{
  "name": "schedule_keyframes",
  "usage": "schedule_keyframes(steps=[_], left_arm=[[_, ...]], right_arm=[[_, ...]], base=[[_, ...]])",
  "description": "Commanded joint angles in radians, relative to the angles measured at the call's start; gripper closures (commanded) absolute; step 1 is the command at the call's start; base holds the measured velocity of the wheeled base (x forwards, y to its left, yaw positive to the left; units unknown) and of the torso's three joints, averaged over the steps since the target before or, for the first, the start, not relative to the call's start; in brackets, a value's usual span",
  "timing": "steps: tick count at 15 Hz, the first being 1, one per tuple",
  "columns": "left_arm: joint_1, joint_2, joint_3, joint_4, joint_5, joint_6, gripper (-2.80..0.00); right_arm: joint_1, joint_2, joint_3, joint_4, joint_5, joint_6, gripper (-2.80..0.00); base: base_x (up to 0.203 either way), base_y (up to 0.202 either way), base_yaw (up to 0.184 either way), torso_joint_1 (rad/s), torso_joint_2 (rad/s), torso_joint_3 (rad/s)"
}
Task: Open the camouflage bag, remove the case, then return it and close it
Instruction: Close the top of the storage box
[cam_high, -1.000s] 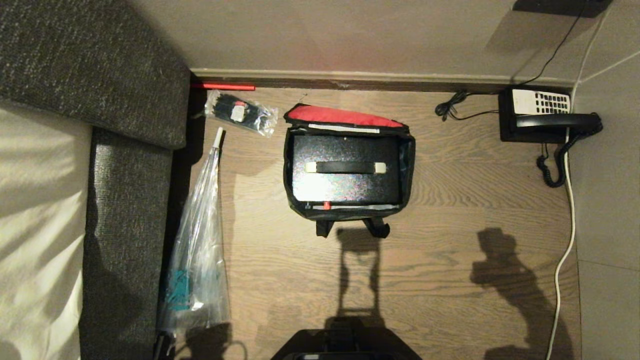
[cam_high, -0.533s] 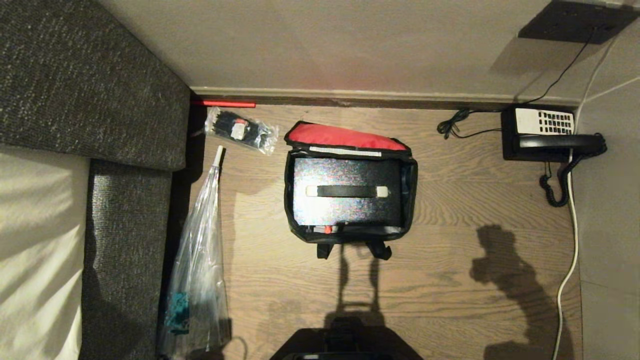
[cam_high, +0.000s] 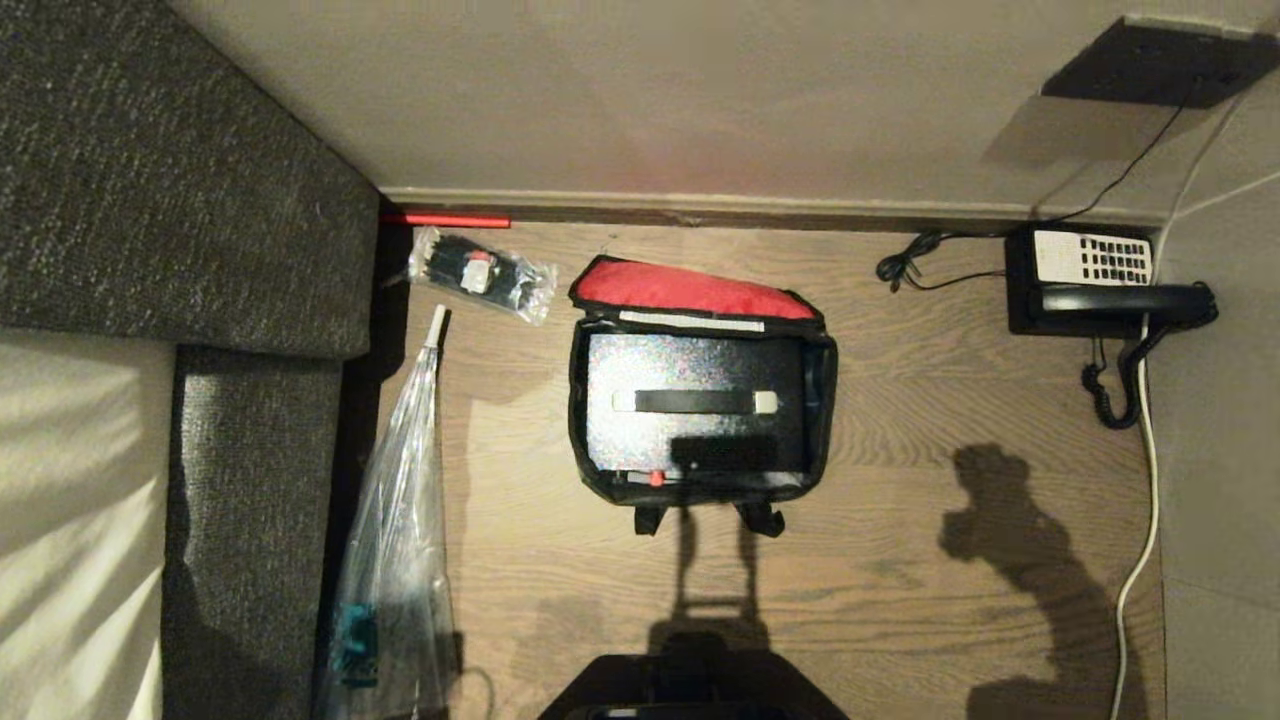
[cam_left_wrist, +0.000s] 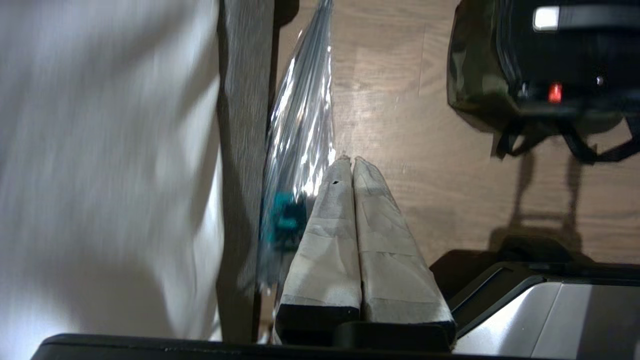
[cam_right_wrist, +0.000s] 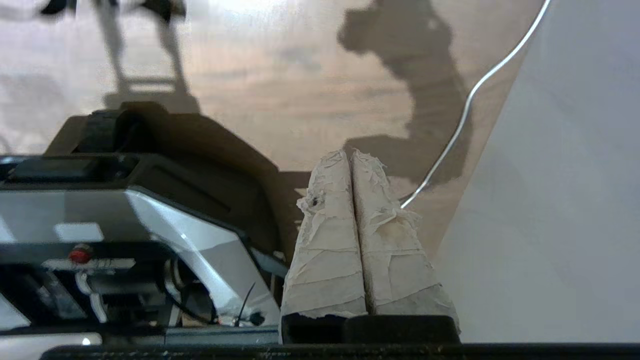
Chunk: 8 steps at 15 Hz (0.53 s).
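FYI: your left gripper (cam_left_wrist: 353, 161) and right gripper (cam_right_wrist: 350, 154) both hang well above the floor (cam_high: 900, 620), jaws together, empty. Camouflage bag (cam_high: 822, 400) lies open near the wall-side floor edge, case (cam_high: 690, 440) inside.

The clear plastic sleeve (cam_high: 395, 540) runs off the lower edge of the head view - its end is not seen. The camouflage bag (cam_left_wrist: 480, 80) is cut by the edge of the left wrist view, so only 1 corner shows. Both arms stay outside the head view.
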Motion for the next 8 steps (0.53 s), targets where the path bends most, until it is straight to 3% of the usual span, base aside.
schedule_keyframes(steps=[1, 3, 8], left_arm=[[0.000, 0.000, 0.000, -0.001, 0.000, 0.003, 0.00], [0.000, 0.000, 0.000, 0.000, 0.000, -0.002, 0.00], [0.000, 0.000, 0.001, 0.000, 0.000, -0.002, 0.00]], right_arm=[[0.000, 0.003, 0.002, 0.003, 0.000, 0.000, 0.00], [0.000, 0.005, 0.004, 0.000, 0.006, 0.000, 0.00], [0.001, 0.096, 0.022, -0.010, 0.047, 0.016, 0.00]], base=[[0.196, 0.000, 0.001, 0.002, 0.01, -0.007], [0.148, 0.000, -0.002, 0.002, 0.00, -0.002], [0.000, 0.000, 0.000, 0.000, 0.00, 0.000]])
